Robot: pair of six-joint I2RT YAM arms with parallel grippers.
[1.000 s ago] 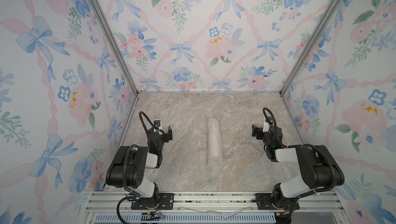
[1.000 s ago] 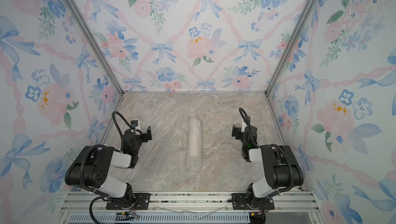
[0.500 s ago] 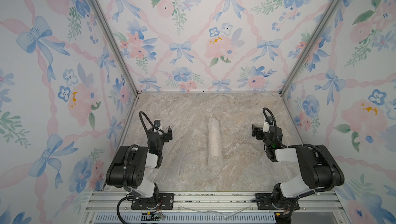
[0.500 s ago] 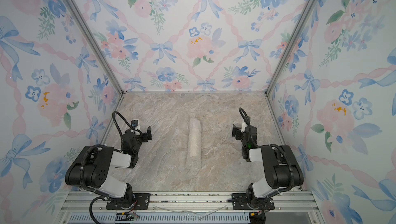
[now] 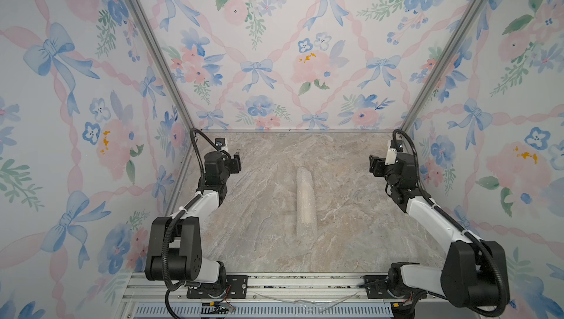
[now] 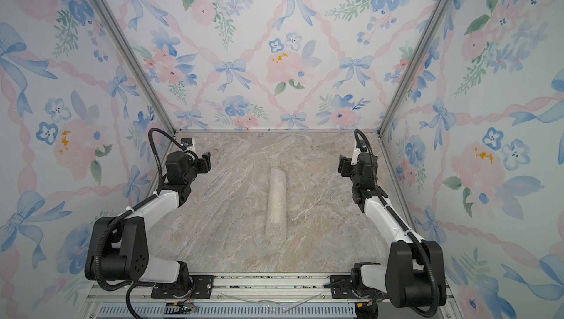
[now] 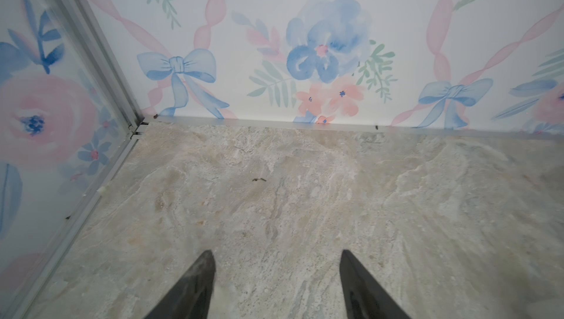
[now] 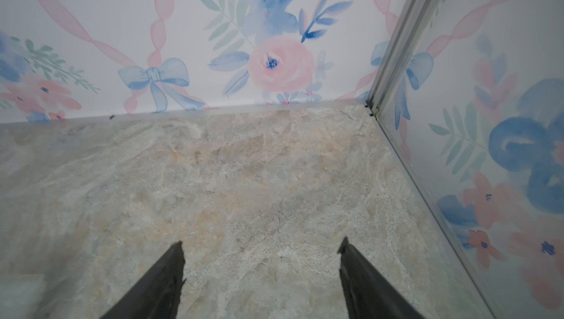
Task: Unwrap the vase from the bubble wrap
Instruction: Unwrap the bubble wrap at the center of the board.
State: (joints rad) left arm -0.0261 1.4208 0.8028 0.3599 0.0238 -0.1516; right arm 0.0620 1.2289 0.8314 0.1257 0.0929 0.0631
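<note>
Counting the walls first, we find three flat panels papered with pink ribbons, blue bows and flowers. They close in one mottled beige, stone-patterned surface. Two black-and-white robot arms stand at its near edge, the left arm and the right arm, each reaching toward the far side along its own wall.

One roll of transparent, whitish bubble wrap lies flat in the middle of the surface. It runs lengthwise from near to far, between the arms and well apart from both. Through the plastic we make out, only dimly, one long, slim cream shape, the vase. Its ribs and mouth are too blurred to tell.

Smallest are the two grasping parts, the left end effector and the right end effector.

Both top views show the roll and both arms whole, but the finger gaps are too small there to judge. The wrist views show what those lack. In each, two dark fingers stand spread fairly wide over bare surface, gripping nothing and facing a far corner where two walls meet. Only a whitish bit of the roll appears in each wrist view, at a bottom corner.
</note>
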